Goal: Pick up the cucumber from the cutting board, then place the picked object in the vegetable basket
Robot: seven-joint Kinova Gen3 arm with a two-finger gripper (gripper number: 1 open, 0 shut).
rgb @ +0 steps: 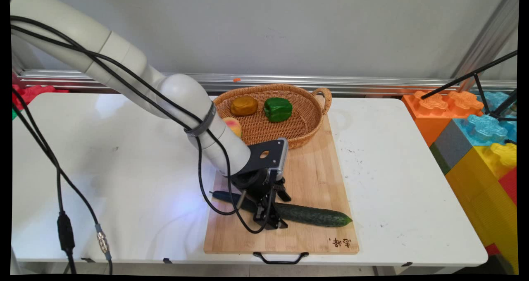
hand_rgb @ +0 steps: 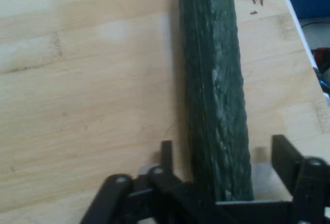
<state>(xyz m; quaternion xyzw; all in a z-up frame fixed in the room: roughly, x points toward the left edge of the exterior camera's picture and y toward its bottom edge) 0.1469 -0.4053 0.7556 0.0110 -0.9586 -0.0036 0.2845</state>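
Where hand (rgb: 270,219) straddles, cucumber (hand_rgb: 216,95) lies between fingers (hand_rgb: 166,154).

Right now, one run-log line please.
gripper: open, straddling cucumber | cucumber: flat on cutting board | basket: pepper, two other items

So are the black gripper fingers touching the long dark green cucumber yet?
Apart. In the hand view the fingers straddle the long dark green cucumber, with bare wooden cutting board showing in the gap on each side.
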